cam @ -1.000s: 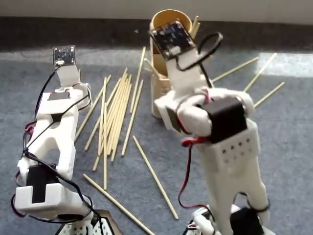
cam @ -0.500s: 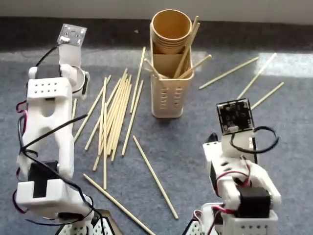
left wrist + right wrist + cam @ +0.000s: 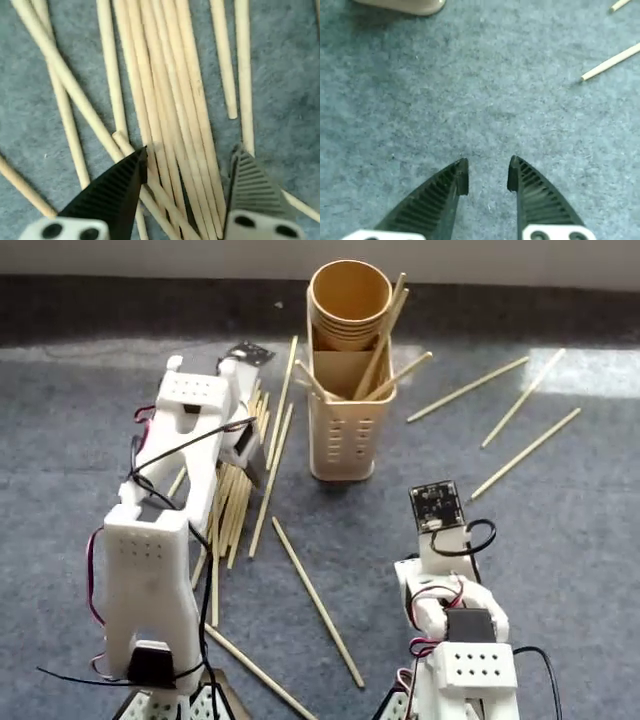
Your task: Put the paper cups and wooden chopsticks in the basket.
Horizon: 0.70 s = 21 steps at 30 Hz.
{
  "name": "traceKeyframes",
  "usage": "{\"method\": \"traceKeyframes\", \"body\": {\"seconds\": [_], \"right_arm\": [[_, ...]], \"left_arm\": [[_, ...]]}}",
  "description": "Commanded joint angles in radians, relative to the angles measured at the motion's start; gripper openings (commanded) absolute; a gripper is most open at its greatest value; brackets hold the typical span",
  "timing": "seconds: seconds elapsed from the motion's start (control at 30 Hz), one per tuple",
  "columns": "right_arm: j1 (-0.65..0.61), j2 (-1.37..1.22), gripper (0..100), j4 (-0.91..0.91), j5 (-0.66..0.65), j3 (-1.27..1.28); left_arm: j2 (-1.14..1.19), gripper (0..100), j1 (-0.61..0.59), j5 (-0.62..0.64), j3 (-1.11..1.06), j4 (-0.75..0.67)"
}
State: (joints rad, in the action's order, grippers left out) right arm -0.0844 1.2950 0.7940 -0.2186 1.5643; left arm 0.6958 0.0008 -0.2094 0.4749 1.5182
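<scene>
Swinging in since half second ago, left arm (image 3: 190, 470) now over chopsticks (image 3: 270, 475) piled just left of basket (image 3: 343, 445). Right arm (image 3: 450, 620) drawn back, in front of basket.

Chopsticks pale, straight, mostly parallel on grey carpet (image 3: 560, 540). Few stand in basket beside stacked paper cups (image 3: 348, 300); others loose right of basket.

Left wrist view: left gripper (image 3: 190, 152) jaws apart, straddling bundle.

Right wrist view: right gripper (image 3: 487, 162) jaws slightly apart above carpet, holding nothing, basket base at edge.

Some indoor bench for robot trials, my tabletop (image 3: 560, 540) covered in grey-blue carpet, a dark strip (image 3: 100, 300) along its far edge, pale wall (image 3: 150, 255) behind, daylight patch (image 3: 590, 370) near the far right edge, bare circuit board (image 3: 437, 506) on my wrist
</scene>
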Motion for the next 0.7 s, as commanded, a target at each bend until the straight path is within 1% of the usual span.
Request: {"method": "traceKeyframes", "body": {"seconds": [0.0,0.07,0.1,0.3,0.37,0.5,0.67], "right_arm": [[0.01,0.012,14.3,-0.031,-0.012,0.008],[0.01,0.012,14.3,-0.031,-0.012,0.008],[0.01,0.012,14.3,-0.031,-0.012,0.008],[0.008,0.012,14.3,-0.031,-0.011,0.008],[0.008,0.012,14.3,-0.033,-0.009,0.008],[0.007,0.012,14.3,-0.033,-0.008,0.008],[0.007,0.012,14.3,-0.033,-0.008,0.008]], "left_arm": [[0.088,27,0.027,-0.005,0.102,0.0],[0.137,26,0.025,-0.005,0.128,0.006],[0.159,24,0.019,-0.005,0.139,0.006],[0.203,0,-0.041,-0.005,0.248,0.009],[0.202,1,-0.048,-0.005,0.297,0.031],[0.202,0,-0.045,-0.009,0.45,0.135],[0.202,0,-0.044,-0.005,0.688,0.233]]}}
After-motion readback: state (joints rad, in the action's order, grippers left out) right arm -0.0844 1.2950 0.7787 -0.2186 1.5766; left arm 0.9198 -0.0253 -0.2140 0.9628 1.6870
